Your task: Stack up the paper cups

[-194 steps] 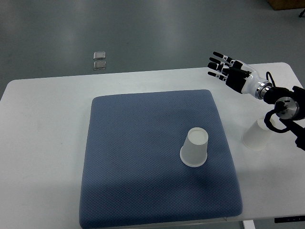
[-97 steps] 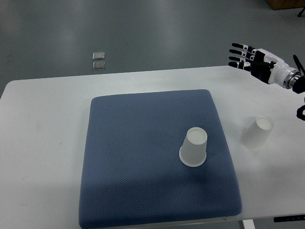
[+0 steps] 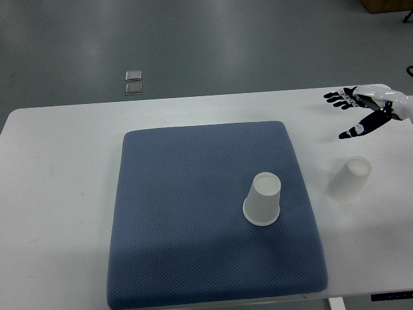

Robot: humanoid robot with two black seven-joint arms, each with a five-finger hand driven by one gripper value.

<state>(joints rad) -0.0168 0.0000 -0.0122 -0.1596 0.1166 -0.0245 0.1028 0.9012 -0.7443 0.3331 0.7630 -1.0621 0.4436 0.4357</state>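
Judging from how things lie, we count the stacking as not yet begun; the two paper cups stand well apart and neither sits on the other. One cup [image 3: 262,199] stands upside down on the blue mat [image 3: 193,194], toward its right half; the other cup [image 3: 349,180] stands upside down too, off the mat on the bare white table [image 3: 58,168], to the right of the mat's edge. Our right hand [image 3: 361,111] shows at the right edge of the picture, above the far right part of the table, beyond the second cup and apart from it; its fingers [image 3: 335,97] are spread and hold nothing, the thumb pointing down toward the cup. The left arm is not in view.

What is left, as we judge it, is the whole job; the hand must come down around the cup on the table, close on it, lift it, carry it over to the cup on the mat and lower it over that one so the two nest. The cup nearest the hand looks the natural one to take first; both are light and could tip or slide at a clumsy touch.
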